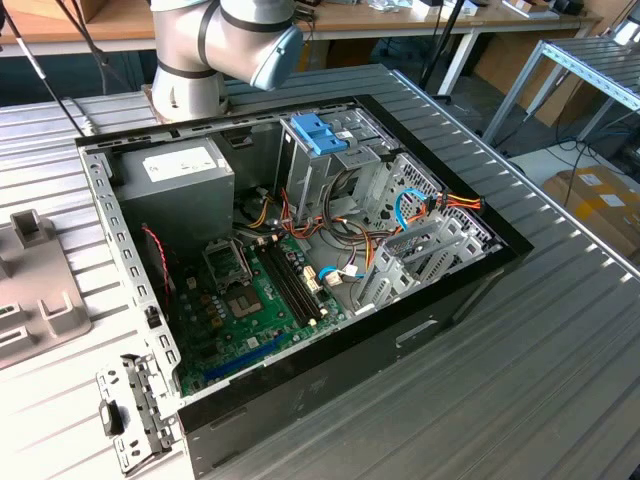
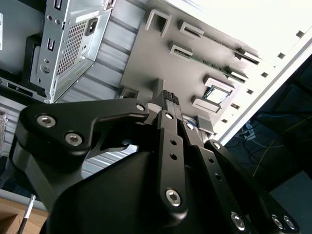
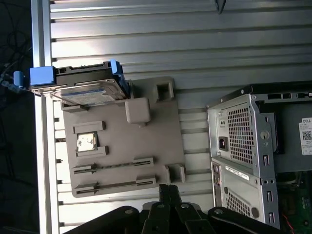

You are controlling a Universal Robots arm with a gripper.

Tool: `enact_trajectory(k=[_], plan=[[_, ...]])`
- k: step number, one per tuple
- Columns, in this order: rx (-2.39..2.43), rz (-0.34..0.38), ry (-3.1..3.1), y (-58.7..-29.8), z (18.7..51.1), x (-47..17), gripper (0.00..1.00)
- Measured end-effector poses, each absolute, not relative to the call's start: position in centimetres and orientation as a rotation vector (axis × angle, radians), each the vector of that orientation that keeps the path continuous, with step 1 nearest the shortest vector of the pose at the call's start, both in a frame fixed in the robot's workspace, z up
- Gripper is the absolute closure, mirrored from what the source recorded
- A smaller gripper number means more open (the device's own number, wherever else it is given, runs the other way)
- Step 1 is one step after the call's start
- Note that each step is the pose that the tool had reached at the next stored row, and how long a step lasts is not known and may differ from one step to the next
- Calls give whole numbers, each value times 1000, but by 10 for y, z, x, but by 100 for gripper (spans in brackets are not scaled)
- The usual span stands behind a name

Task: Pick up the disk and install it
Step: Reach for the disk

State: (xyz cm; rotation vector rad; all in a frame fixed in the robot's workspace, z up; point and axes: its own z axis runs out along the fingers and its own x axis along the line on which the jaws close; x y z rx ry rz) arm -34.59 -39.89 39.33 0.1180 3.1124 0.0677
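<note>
In the exterior view, the arm (image 1: 220,50) stands at the far edge of a ribbed metal tabletop (image 1: 500,380), behind an open computer case (image 1: 330,390) that lies on its side. Inside the case are a green motherboard (image 1: 240,310), a grey power supply box (image 1: 175,185) with a white sticker and a metal drive cage (image 1: 320,135) with a light-blue top. A grey fixture plate (image 1: 35,300) lies on the tabletop at the exterior view's left, apart from the case, and a small metal bracket (image 1: 130,410) lies near the case's front corner. In the second wrist view, the tool (image 2: 168,97) hangs above the fixture plate (image 2: 146,53), its two fingers pressed together with nothing between them. A processor chip (image 2: 217,94) sits in one of the plate's holders, and the perforated back of the case (image 2: 68,44) is off to one side. In the first wrist view, the disk (image 3: 87,91) rests at a corner of the fixture plate (image 3: 136,146), at the end far from the case (image 3: 243,141), with its label showing and blue rails on its sides. The chip (image 3: 86,142) sits just beside it on the plate. The narrow, empty tool (image 3: 168,187) is over the plate's opposite edge, well apart from the disk.
</note>
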Motion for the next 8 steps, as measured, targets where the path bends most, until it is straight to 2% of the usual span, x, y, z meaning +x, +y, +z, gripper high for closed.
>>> enact_trajectory(k=[8], plan=[[118,68,3112,-399,393,-354,89]])
